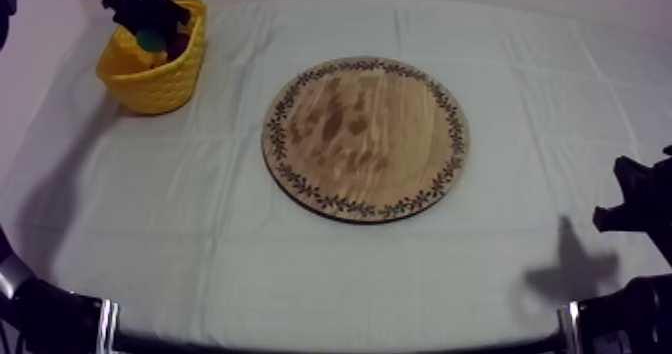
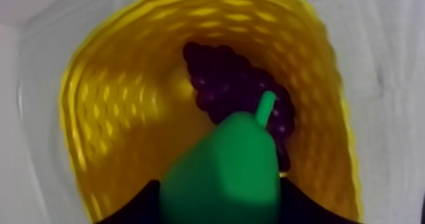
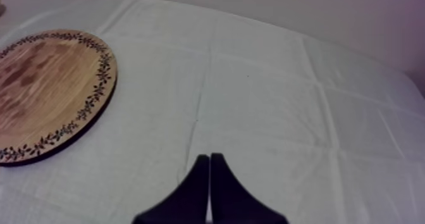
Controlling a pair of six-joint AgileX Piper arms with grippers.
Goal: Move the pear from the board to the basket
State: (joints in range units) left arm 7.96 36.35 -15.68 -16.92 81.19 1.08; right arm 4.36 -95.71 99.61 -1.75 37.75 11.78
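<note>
My left gripper (image 1: pixel 148 20) is closed round the green toy pear (image 2: pixel 221 176), just inside the yellow woven basket (image 1: pixel 150 83) at the far left. A dark purple bunch of grapes (image 2: pixel 237 90) lies in the basket under the pear. My right gripper (image 3: pixel 209 176) is closed on nothing, raised at the right, beside the round wooden board (image 1: pixel 366 138).

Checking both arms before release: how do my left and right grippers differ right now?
The left gripper is shut on the pear; the right gripper is shut on nothing, closed to a narrow wedge. The left hangs over the yellow basket, where grapes lie; the right sits over bare cloth beside the wooden board. Both are black and closed.
</note>
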